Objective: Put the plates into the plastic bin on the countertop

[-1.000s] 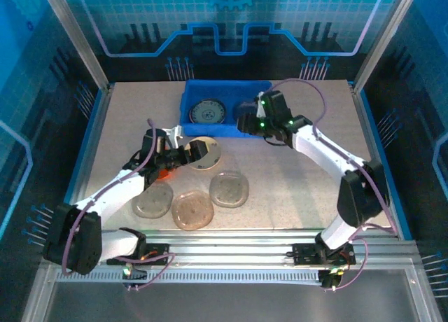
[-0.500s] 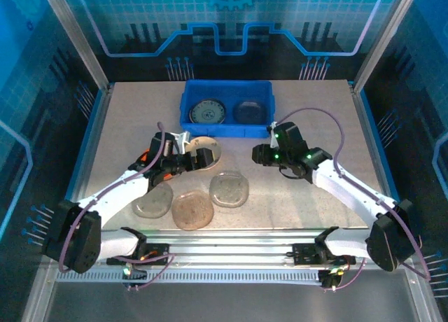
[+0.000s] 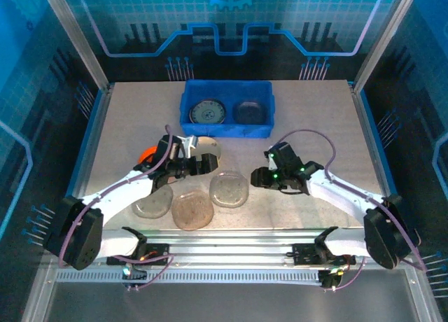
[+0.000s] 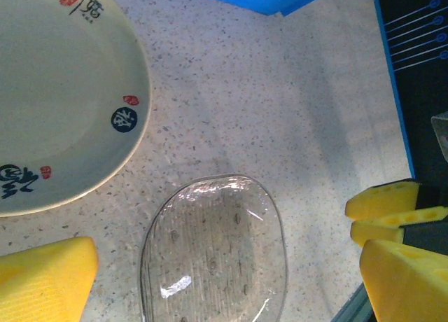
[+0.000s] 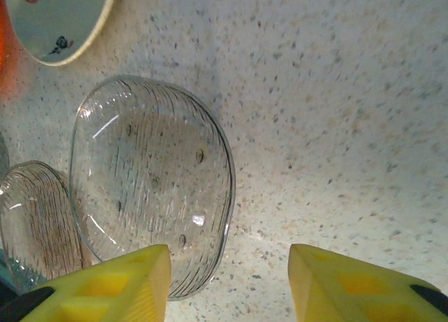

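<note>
While right gripper [image 3: 257, 176] hangs open just right of clear glass plate [image 3: 229, 189], plate sits left of its finger gap; left gripper [image 3: 206, 164], open, equally near.

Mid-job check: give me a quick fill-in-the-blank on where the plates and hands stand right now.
The blue plastic bin holds ___ plates.
Outside the bin lie ___ glass plates.
The left hand and right hand are both ___, holding nothing.
The orange plate lies by the ___ arm.
Missing words: two; three; open; left.
</note>
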Robot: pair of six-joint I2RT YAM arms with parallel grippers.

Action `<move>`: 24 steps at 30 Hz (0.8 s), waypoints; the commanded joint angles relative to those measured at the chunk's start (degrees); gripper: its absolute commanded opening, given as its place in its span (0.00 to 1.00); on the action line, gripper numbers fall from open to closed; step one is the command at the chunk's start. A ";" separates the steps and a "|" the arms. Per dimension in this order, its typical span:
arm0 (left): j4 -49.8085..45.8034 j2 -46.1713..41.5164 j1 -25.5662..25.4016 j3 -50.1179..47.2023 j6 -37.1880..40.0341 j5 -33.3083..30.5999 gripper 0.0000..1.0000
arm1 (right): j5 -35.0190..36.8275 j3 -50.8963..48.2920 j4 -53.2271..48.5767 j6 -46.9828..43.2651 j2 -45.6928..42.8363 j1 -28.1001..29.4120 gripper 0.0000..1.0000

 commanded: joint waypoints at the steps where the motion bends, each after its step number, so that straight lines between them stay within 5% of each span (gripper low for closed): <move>1: 0.53 1.03 -0.74 -0.85 0.94 -0.57 0.97 | -3.96 -0.78 3.73 2.08 2.28 1.00 0.48; 4: 1.00 1.56 -0.77 -0.92 0.79 -0.54 0.97 | -5.37 -0.71 5.08 2.36 4.27 1.10 0.41; 24: 2.56 3.65 -1.21 -1.04 0.33 -0.30 0.96 | -10.41 -0.80 11.24 5.42 15.57 2.16 0.31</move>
